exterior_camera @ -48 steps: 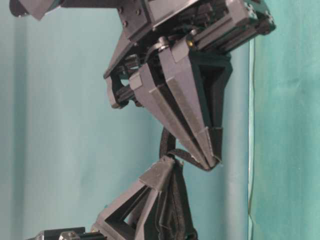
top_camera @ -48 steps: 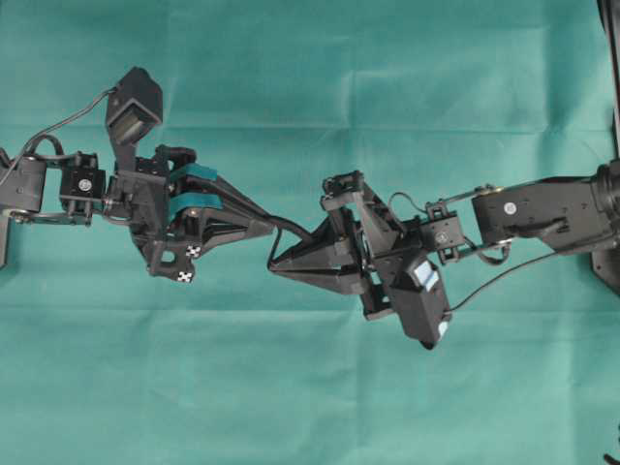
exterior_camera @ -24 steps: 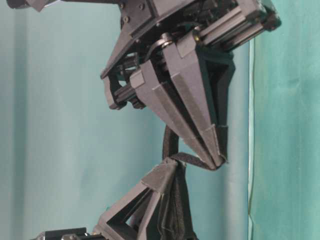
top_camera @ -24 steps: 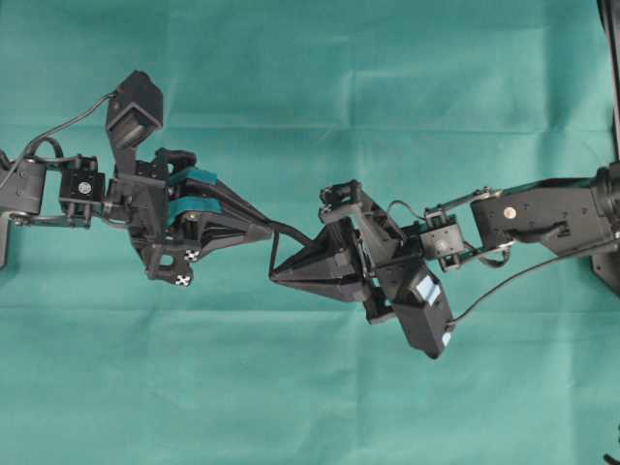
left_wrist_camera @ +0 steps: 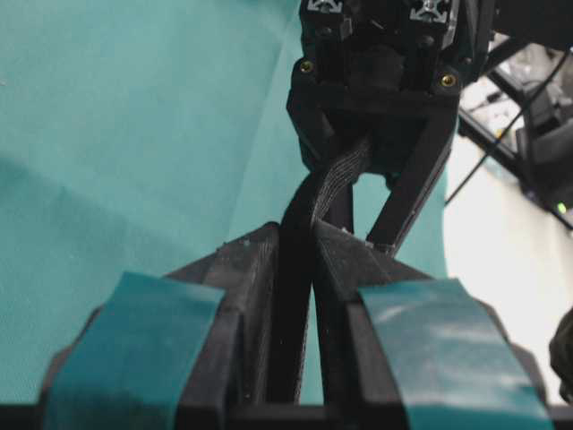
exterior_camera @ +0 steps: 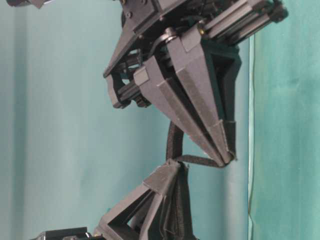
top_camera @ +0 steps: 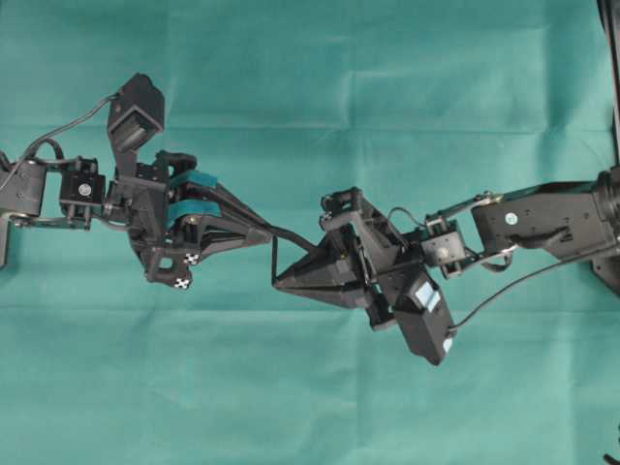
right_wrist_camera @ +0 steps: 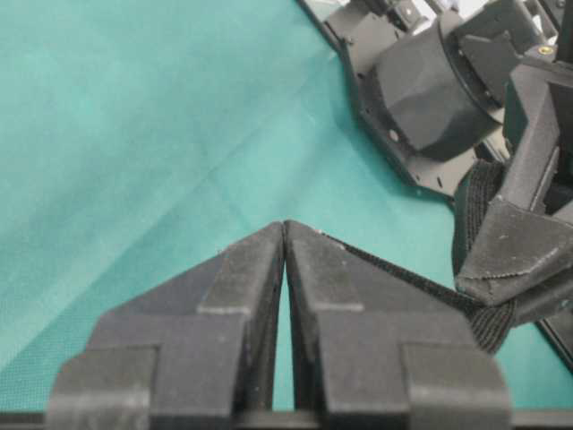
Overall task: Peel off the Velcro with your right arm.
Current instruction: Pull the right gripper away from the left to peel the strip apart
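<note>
The Velcro (top_camera: 274,260) is a thin black strap stretched between the two grippers above the green cloth. My left gripper (top_camera: 268,232), with teal-taped fingers, is shut on the strap's main part (left_wrist_camera: 300,305). From there the strap runs up and out past the tips. The right arm (top_camera: 542,218) reaches in from the right. Its all-black right gripper (top_camera: 277,284) is shut on the strap's free end. In the table-level view this end (exterior_camera: 200,161) runs taut sideways from the left gripper's tips (exterior_camera: 170,167) to the right gripper (exterior_camera: 227,161). In the right wrist view, the Velcro (right_wrist_camera: 403,273) leaves my closed tips (right_wrist_camera: 285,228) toward the left fingers (right_wrist_camera: 510,255).
Green cloth (top_camera: 310,87) covers the table on all sides of the two arms. Both grippers hang above it, tip to tip near the middle. A dark edge with cables (top_camera: 612,77) runs along the far right.
My right gripper has shifted toward the near edge and away from the left gripper's tips, drawing the strap's free end out longer and tauter. The left gripper has barely moved.
</note>
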